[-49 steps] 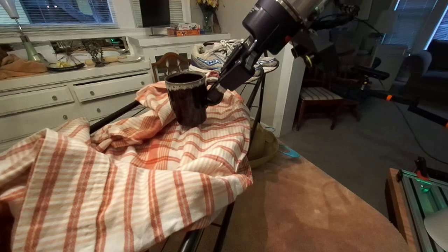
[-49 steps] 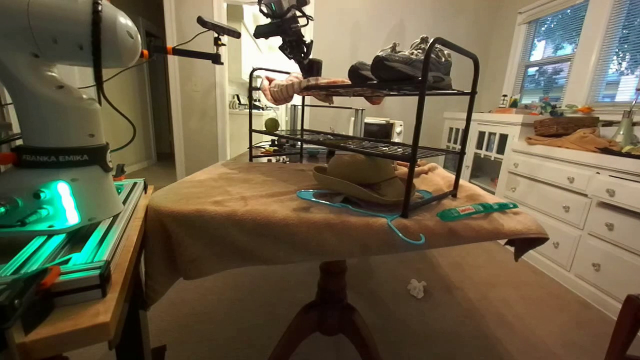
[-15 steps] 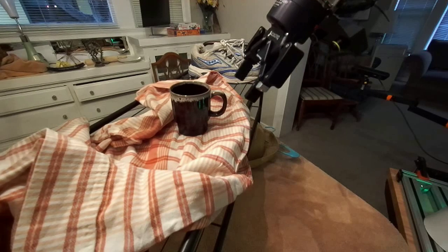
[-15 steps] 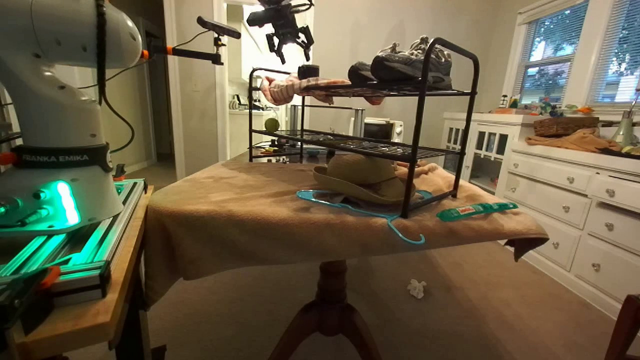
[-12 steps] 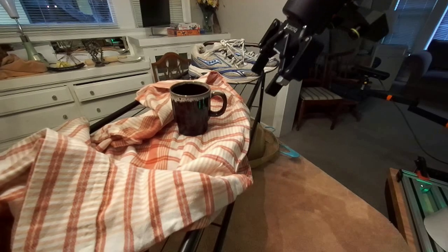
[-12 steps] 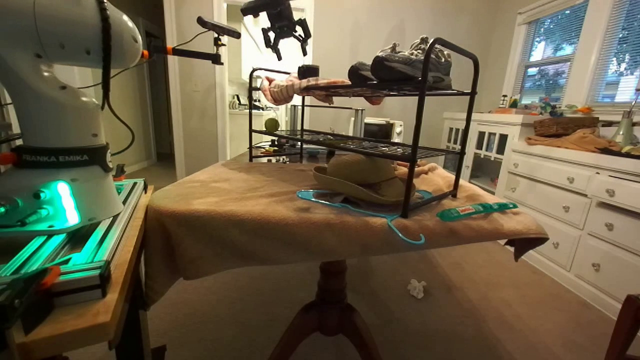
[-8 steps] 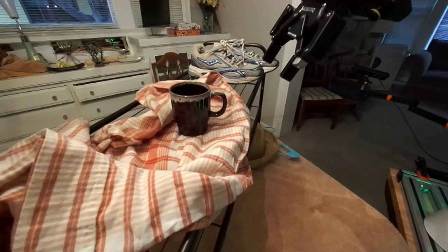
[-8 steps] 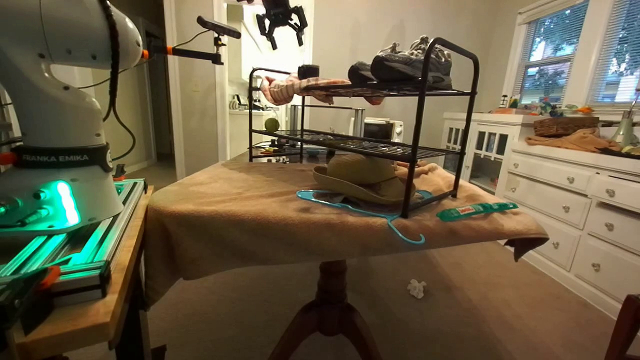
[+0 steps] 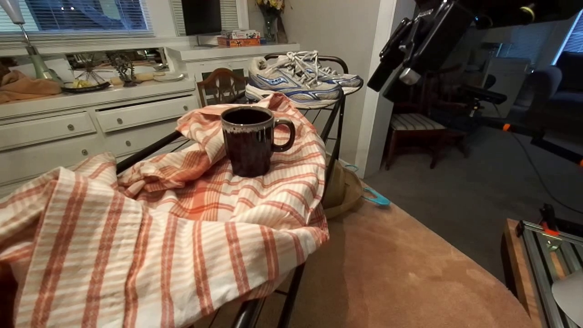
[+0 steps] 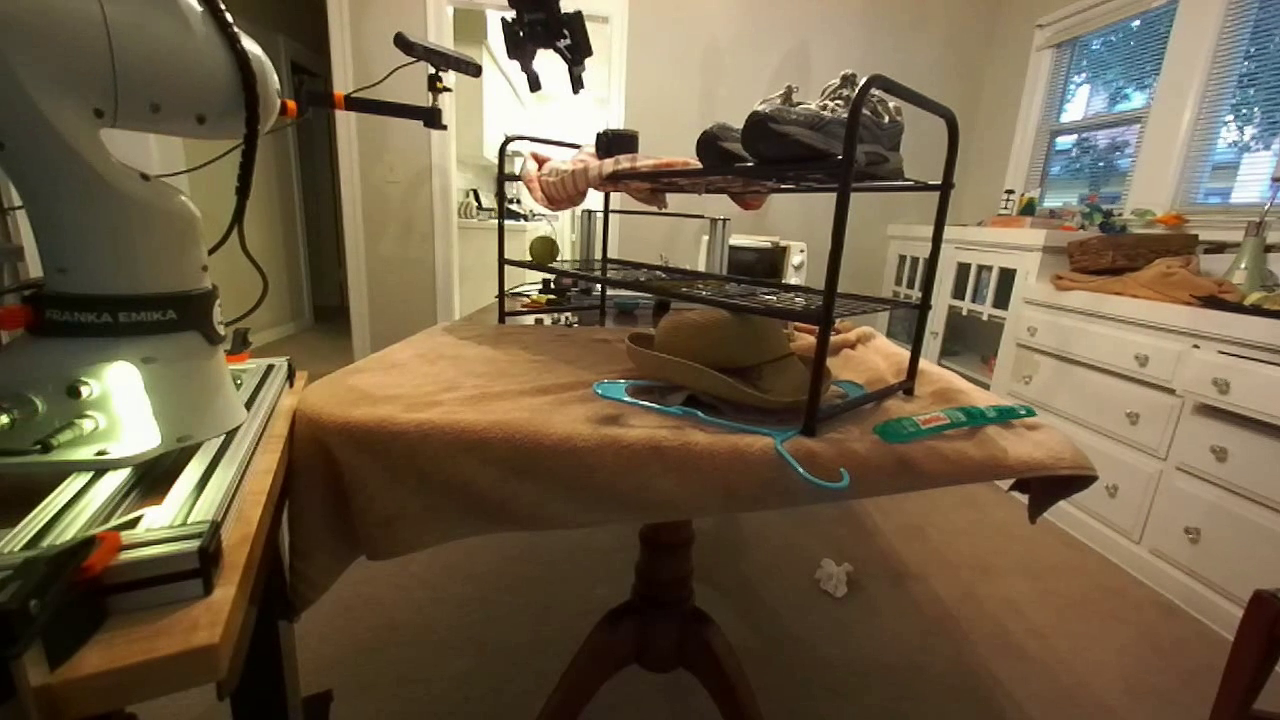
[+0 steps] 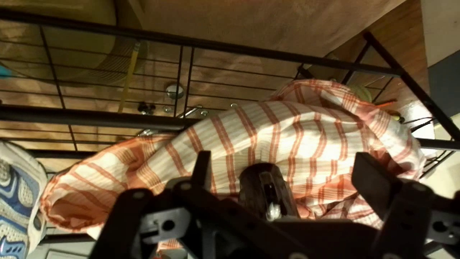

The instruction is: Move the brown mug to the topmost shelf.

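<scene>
The brown mug (image 9: pixel 248 146) stands upright on the orange-and-white striped cloth (image 9: pixel 173 246), its handle toward the right in an exterior view. That cloth lies over one end of the topmost shelf (image 10: pixel 780 183) of a black metal rack. In another exterior view, the mug (image 10: pixel 617 143) shows as a small dark shape on the cloth. My gripper (image 10: pixel 556 85) hangs above and apart from it. In the wrist view the jaws of my gripper (image 11: pixel 282 157) stand wide, with nothing held. Beyond them the mug (image 11: pixel 266 187) appears, its lower part in the picture covered by the gripper's body.
Running shoes (image 9: pixel 291 84) occupy the other end of the top shelf. A hat (image 10: pixel 720 350) sits under the rack. A blue hanger (image 10: pixel 720 422) and a green packet (image 10: pixel 950 420) lie on the tan-covered table (image 10: pixel 450 420). The rack's end hoop (image 10: pixel 900 90) rises above the shelf.
Earlier my gripper was at the mug's handle, with the mug slightly higher. It has let go and backed up and away. The mug stays still over the last second. The base light turned from green to whitish.
</scene>
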`<state>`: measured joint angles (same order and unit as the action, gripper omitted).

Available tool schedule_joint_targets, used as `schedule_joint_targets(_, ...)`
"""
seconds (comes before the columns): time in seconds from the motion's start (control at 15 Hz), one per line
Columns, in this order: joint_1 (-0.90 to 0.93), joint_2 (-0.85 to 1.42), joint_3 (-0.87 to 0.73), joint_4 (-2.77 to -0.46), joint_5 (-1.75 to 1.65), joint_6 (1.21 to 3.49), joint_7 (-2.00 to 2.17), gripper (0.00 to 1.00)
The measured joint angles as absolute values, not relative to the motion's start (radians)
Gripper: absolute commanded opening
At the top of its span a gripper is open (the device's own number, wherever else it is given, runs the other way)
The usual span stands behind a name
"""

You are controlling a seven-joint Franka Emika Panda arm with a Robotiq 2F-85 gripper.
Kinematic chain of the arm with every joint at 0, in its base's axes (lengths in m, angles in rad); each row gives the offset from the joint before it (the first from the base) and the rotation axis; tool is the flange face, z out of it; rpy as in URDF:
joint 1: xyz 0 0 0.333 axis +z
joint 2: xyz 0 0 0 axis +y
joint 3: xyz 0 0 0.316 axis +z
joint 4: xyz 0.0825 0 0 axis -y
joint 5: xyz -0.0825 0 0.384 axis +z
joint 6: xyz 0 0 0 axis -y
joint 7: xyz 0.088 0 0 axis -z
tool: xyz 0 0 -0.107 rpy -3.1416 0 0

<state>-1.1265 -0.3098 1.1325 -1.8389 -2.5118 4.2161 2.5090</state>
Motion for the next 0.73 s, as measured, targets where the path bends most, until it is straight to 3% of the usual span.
schedule_joint_targets(0.47, -0.746, -0.175, 0.824, -1.921, -2.506, 4.216, 2.620, 1.00)
schedule_joint_targets(0.73, -0.714, -0.159, 0.797, -1.922, -2.506, 4.216, 2.633, 1.00)
